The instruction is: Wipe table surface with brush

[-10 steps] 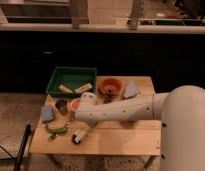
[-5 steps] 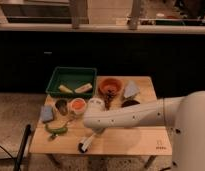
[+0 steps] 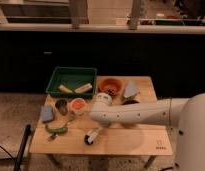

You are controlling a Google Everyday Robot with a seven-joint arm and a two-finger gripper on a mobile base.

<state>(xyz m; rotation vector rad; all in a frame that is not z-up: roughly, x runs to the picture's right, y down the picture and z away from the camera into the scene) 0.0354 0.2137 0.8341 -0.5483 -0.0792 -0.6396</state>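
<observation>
The light wooden table surface (image 3: 126, 142) has a small dark logo mark (image 3: 159, 146) near its front right corner. The brush (image 3: 92, 136) has a white handle and a dark round head that rests on the tabletop at front centre-left. Its handle rises up to the right, under my white arm. My gripper (image 3: 100, 126) sits at the handle's upper end, mostly hidden under the wrist, and appears shut on the brush. The arm reaches in from the right across the table's middle.
A green tray (image 3: 55, 82) holding two pale pieces stands at the back left. A terracotta bowl (image 3: 110, 86) and a grey-blue object (image 3: 130, 90) are at the back. A dark cup (image 3: 61, 105), an orange cup (image 3: 77, 105), a blue sponge (image 3: 47, 114) and a green vegetable (image 3: 57, 130) lie on the left.
My arm and the brush have moved to the right along the table's front. The brush head has gone from beside the green vegetable to front centre-left.
</observation>
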